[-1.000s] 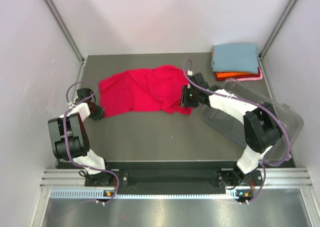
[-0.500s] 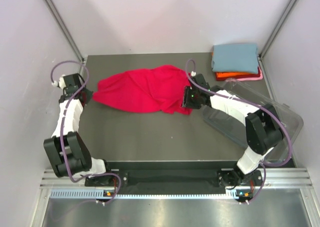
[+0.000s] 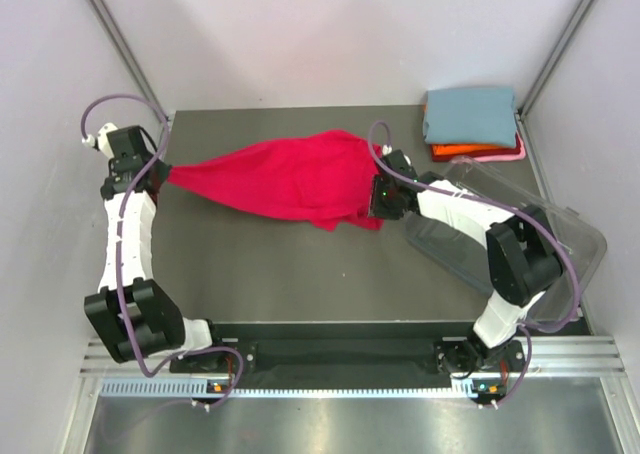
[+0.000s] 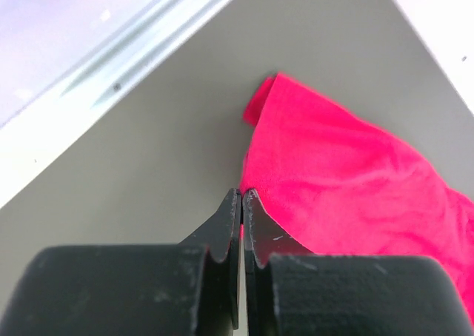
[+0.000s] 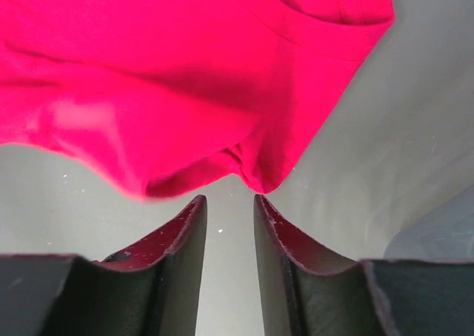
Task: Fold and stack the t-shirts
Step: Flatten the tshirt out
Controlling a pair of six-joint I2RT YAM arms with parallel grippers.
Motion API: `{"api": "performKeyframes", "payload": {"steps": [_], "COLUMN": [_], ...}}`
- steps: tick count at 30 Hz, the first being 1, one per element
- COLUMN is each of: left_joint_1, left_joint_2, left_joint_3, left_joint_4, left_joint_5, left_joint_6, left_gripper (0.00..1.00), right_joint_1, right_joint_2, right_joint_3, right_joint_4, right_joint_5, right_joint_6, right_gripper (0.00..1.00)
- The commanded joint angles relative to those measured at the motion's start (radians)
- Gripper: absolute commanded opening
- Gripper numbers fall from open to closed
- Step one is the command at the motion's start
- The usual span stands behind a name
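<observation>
The crimson red t-shirt (image 3: 290, 179) lies stretched across the middle of the table, drawn to a point at its left end. My left gripper (image 3: 160, 174) is at the table's far left, shut on that end. In the left wrist view a sliver of red cloth (image 4: 348, 173) shows between the closed left gripper (image 4: 242, 192). My right gripper (image 3: 372, 210) sits at the shirt's right lower corner. In the right wrist view the right gripper (image 5: 228, 197) is open, with bare table between its fingers and the red hem (image 5: 185, 77) just beyond the tips.
At the back right corner is a folded stack: the blue-grey t-shirt (image 3: 470, 114) on top, then the orange one (image 3: 455, 152), with the pink one (image 3: 510, 156) at the bottom. A clear plastic tub (image 3: 520, 244) lies on the right side, under my right arm.
My left gripper shut on the shirt's left end and moved left and toward the back, pulling the cloth into a long taut shape. The right gripper stayed by the right corner.
</observation>
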Motion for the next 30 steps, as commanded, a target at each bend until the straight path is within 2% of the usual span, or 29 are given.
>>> {"api": "performKeyframes", "payload": {"steps": [1, 5, 10, 14, 16, 21, 30], "left_joint_1": [0.022, 0.021, 0.021, 0.021, 0.021, 0.021, 0.022], "left_joint_2": [0.025, 0.056, 0.085, 0.086, 0.091, 0.094, 0.085], "left_joint_3": [0.132, 0.197, 0.171, 0.152, 0.146, 0.122, 0.08], "left_joint_4": [-0.034, -0.052, -0.039, -0.025, -0.022, 0.006, 0.026], "left_joint_5": [-0.03, 0.028, 0.084, 0.085, 0.093, 0.13, 0.15], "left_joint_6": [0.059, 0.053, 0.042, 0.052, 0.053, 0.046, 0.044], "left_gripper": [0.0, 0.0, 0.0, 0.0, 0.0, 0.0, 0.0], "right_joint_1": [0.01, 0.013, 0.031, 0.062, 0.086, 0.108, 0.117], "right_joint_2": [0.021, 0.036, 0.047, 0.042, 0.031, 0.031, 0.09], "right_joint_3": [0.029, 0.04, 0.052, 0.044, 0.028, 0.004, 0.029], "right_joint_4": [0.017, 0.023, 0.051, 0.052, 0.068, 0.112, 0.098], "right_joint_5": [0.03, 0.012, -0.013, -0.034, -0.044, -0.048, -0.011], "right_joint_6": [-0.017, -0.004, 0.007, 0.016, 0.033, 0.063, 0.064], "right_gripper": [0.32, 0.36, 0.39, 0.31, 0.31, 0.41, 0.4]}}
